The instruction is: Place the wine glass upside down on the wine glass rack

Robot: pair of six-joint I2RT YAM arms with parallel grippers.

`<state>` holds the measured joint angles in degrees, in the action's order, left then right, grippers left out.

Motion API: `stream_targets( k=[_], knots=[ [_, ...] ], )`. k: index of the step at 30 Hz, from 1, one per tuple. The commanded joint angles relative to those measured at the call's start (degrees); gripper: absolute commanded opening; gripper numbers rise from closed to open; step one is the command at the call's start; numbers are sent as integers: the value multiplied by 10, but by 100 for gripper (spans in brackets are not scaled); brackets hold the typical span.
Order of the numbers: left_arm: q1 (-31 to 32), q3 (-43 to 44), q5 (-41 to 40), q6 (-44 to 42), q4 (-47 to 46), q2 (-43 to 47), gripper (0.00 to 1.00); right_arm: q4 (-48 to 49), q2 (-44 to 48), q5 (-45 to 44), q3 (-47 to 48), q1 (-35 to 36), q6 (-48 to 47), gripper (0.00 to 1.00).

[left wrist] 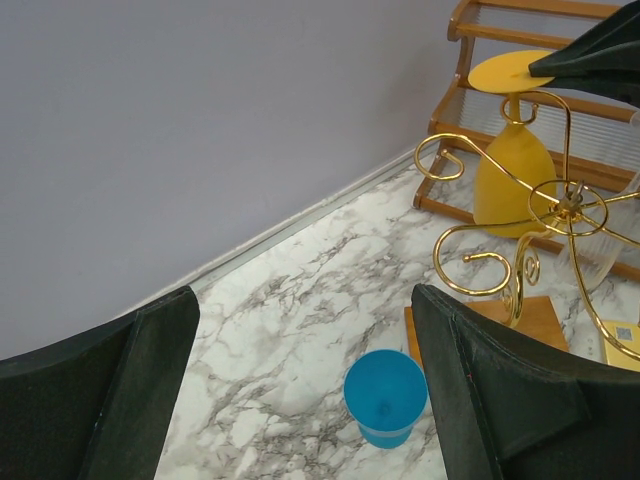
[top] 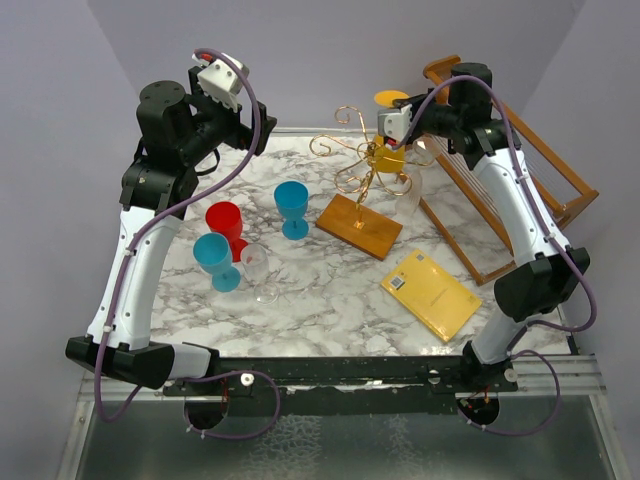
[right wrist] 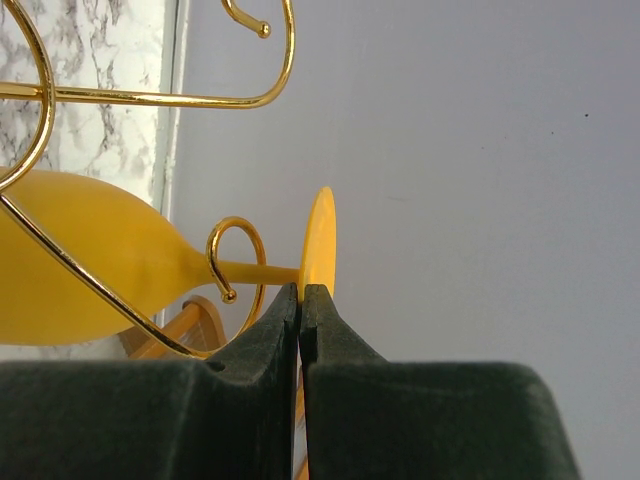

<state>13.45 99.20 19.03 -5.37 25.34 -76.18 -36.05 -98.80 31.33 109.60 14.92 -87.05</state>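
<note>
On a marble table (top: pixel 330 290), the right gripper (right wrist: pixel 301 300) is pinched tight on the foot of a yellow wine glass (left wrist: pixel 513 170), held upside down among the curled gold arms of the wine glass rack (top: pixel 362 190), which stands toward two o'clock from the table's centre. The stem looks to lie beside a wire hook; whether it is seated, I cannot tell. To finish well, slide the stem fully into the hook, lower until the foot rests on wire, then release gently. The left gripper (left wrist: pixel 300 390), spread wide, hovers at eleven o'clock, holding nothing.
</note>
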Motion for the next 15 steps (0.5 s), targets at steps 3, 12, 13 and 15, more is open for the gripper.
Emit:
stream_targets(
  k=[3,12,13,15],
  knots=[
    [-4,-1,7,-10,-5,14,91,-17,-4,32,22,1,-3,1],
    [-3,-2,6,-14,-2,16,91,-31,-1,38,14,2,-6,3],
    [-4,-2,6,-15,-1,16,91,-32,0,38,13,2,-6,3],
    [-3,-4,6,-16,-1,17,91,-33,1,40,10,2,-5,4]
  ],
)
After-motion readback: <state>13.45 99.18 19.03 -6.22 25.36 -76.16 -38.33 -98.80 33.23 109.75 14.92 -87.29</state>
